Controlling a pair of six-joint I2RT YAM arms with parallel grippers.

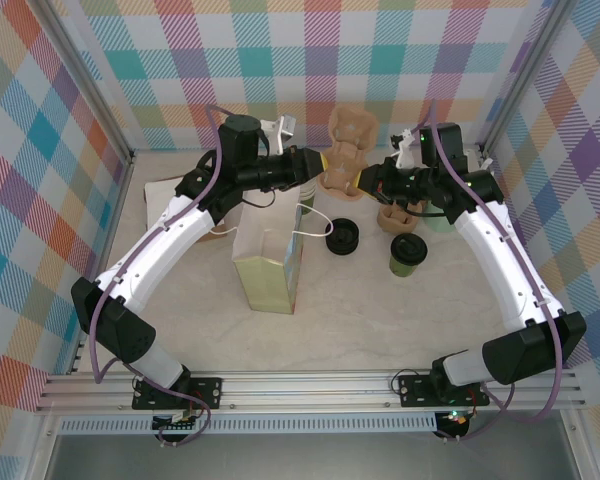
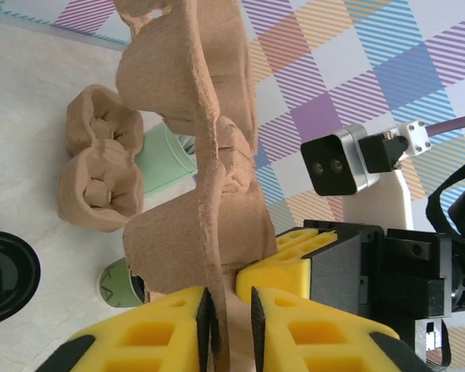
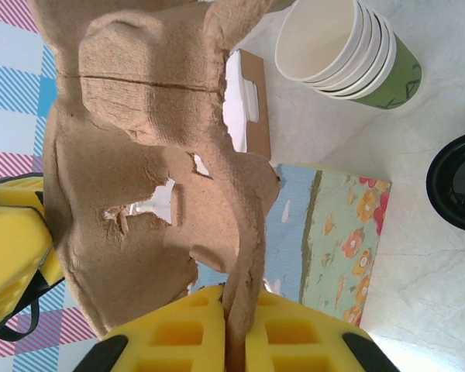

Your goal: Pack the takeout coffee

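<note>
Oppositely, left pincer point(image 2: 229, 314) closes on and right pincer point(image 3: 236, 314) clamps cardboard carrier point(image 1: 346, 150).

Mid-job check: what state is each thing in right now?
Left pincer, closing on carrier.
Right pincer, shut on the same carrier.
Bag, upright, open.
Coffee, lidded, upright, outside bag.
Loose lid, lying flat.

Bright, even, diffuse light fills the top view: the pale table point(image 1: 380, 330) looks almost washed out, and the paper bag point(image 1: 270, 265) and takeout coffee point(image 1: 407, 255) cast only short, soft shadows. There is no hard glare. In the wrist views the pulp carrier point(image 2: 178, 77) is sharp enough to show its fibre texture, its folds shading gently, while the background is slightly softer.
</note>
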